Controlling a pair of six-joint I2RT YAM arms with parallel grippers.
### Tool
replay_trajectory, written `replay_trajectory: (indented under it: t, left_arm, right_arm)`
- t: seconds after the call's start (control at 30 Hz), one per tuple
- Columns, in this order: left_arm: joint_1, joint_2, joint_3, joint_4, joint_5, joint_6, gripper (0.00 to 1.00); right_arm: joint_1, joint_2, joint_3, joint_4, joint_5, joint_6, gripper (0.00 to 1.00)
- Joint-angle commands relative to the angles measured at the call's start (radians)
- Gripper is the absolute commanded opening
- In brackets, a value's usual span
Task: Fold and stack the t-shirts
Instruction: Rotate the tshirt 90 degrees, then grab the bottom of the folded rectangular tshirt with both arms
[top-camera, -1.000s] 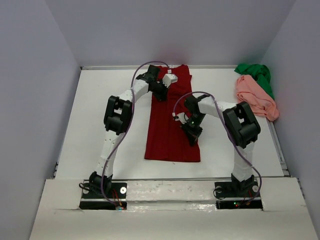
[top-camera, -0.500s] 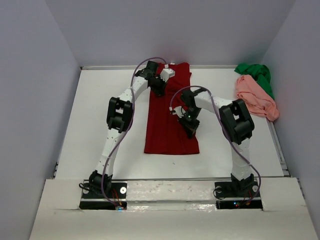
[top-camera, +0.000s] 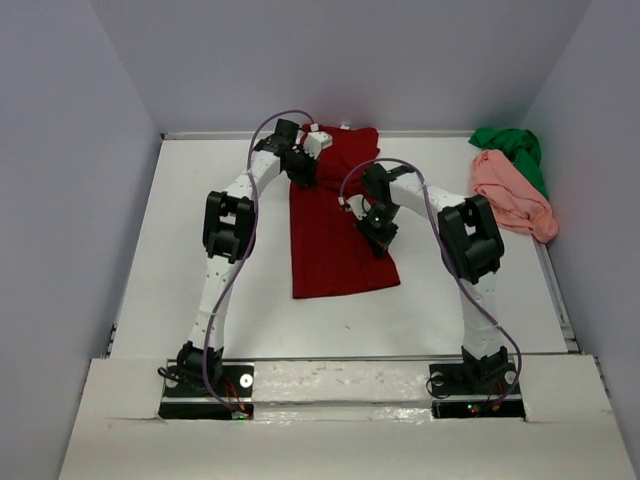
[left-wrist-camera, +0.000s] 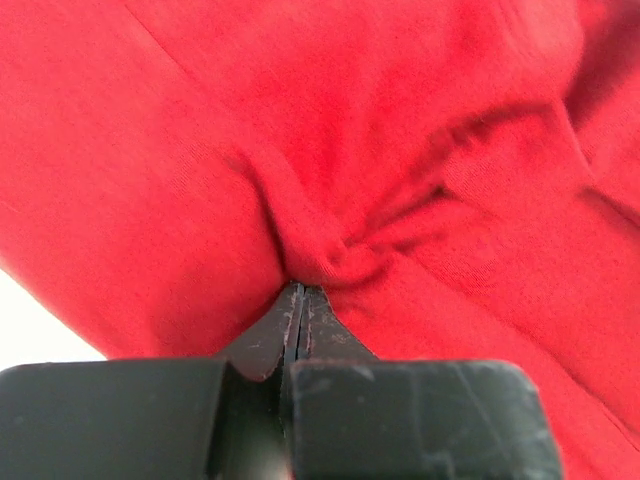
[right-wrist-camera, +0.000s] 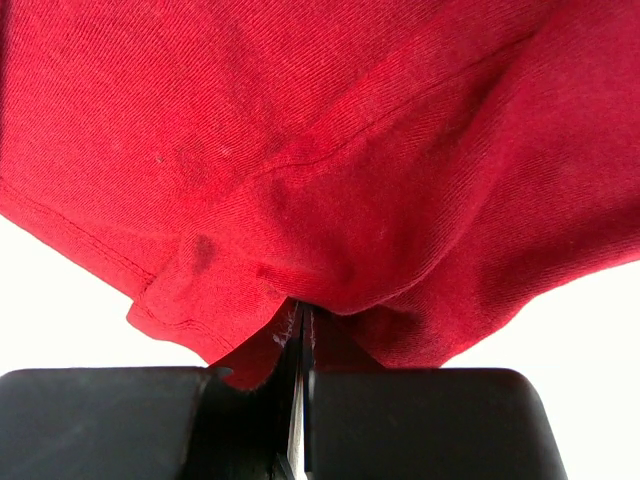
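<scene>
The dark red t-shirt (top-camera: 330, 255) lies as a long, narrow strip down the middle of the table (top-camera: 200, 260), top end at the far edge, bottom hem slanting. It's soft, matte, fine-knit jersey, and a stitched hem shows in the right wrist view. The left gripper (left-wrist-camera: 300, 292) has its black fingers pressed together on a puckered fold at the shirt's left side, about a third of the way down. The right gripper (right-wrist-camera: 300, 308) pinches a bunched edge on the strip's right side, about three-quarters of the way down. The salmon pink t-shirt (top-camera: 512, 195) and bright green t-shirt (top-camera: 512, 148) sit crumpled and touching in the far right corner, against the wall (top-camera: 590, 150). Bare white tabletop shows on both sides of the strip.
</scene>
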Motion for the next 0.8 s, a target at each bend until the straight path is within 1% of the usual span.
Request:
replay_trajectory:
  t: [0.0,0.03,0.07,0.1,0.17,0.2,0.23,0.27,0.3,0.33,0.37,0.4,0.43,0.5,0.53,0.6,0.63,0.77]
  left_arm:
    - [-0.004,-0.195,-0.120,-0.020,0.095,0.017,0.18]
    - [-0.006,-0.225,-0.143,-0.015,0.105,0.017,0.37]
    - [-0.007,-0.251,-0.163,-0.011,0.147,0.023,0.49]
    - [-0.006,-0.307,-0.183,-0.011,0.168,0.036,0.51]
    - [-0.007,-0.367,-0.247,-0.009,0.207,0.043,0.55]
    - [-0.009,-0.424,-0.290,-0.011,0.239,0.042,0.57]
    - [-0.009,-0.449,-0.308,-0.020,0.260,0.039,0.56]
    - [-0.009,-0.479,-0.325,-0.078,0.311,0.063,0.56]
    - [-0.009,-0.495,-0.336,-0.112,0.332,0.075,0.56]
    - [-0.009,-0.510,-0.351,-0.141,0.349,0.086,0.56]
    - [-0.007,-0.527,-0.376,-0.170,0.370,0.120,0.56]
    - [-0.007,-0.565,-0.451,-0.214,0.402,0.140,0.54]
    - [-0.007,-0.591,-0.501,-0.215,0.402,0.140,0.54]
    - [-0.007,-0.642,-0.610,-0.222,0.425,0.174,0.51]
    - [-0.007,-0.701,-0.728,-0.200,0.424,0.187,0.51]
    - [-0.007,-0.760,-0.842,-0.158,0.404,0.192,0.51]
    - [-0.007,-0.806,-0.929,-0.126,0.399,0.186,0.52]
    - [-0.007,-0.878,-1.065,-0.094,0.369,0.194,0.52]
  right_arm:
    - [-0.007,-0.078,-0.016,0.066,0.048,-0.024,0.00]
    - [-0.007,-0.092,-0.021,0.061,0.046,-0.021,0.00]
    - [-0.007,-0.104,-0.025,0.046,0.037,-0.021,0.00]
    - [-0.007,-0.118,-0.030,0.039,0.032,-0.019,0.00]
    - [-0.007,-0.166,-0.034,0.018,0.015,-0.016,0.00]
    - [-0.007,-0.184,-0.039,0.010,-0.010,-0.009,0.00]
    - [-0.007,-0.202,-0.044,0.004,-0.020,-0.005,0.03]
    - [-0.007,-0.242,-0.053,-0.010,-0.037,-0.001,0.19]
    - [-0.007,-0.264,-0.064,-0.013,-0.043,0.002,0.25]
    - [-0.007,-0.287,-0.077,-0.014,-0.046,0.004,0.27]
    - [-0.007,-0.326,-0.093,-0.013,-0.046,0.007,0.29]
    - [-0.007,-0.359,-0.131,-0.014,-0.048,0.013,0.30]
    - [-0.007,-0.359,-0.131,-0.014,-0.048,0.015,0.30]
    - [-0.007,-0.384,-0.208,0.001,-0.049,0.021,0.30]
    - [-0.007,-0.408,-0.240,0.010,-0.052,0.030,0.30]
    - [-0.007,-0.428,-0.326,0.035,-0.060,0.037,0.30]
    - [-0.007,-0.443,-0.375,0.056,-0.066,0.048,0.31]
    - [-0.007,-0.456,-0.452,0.102,-0.084,0.071,0.34]
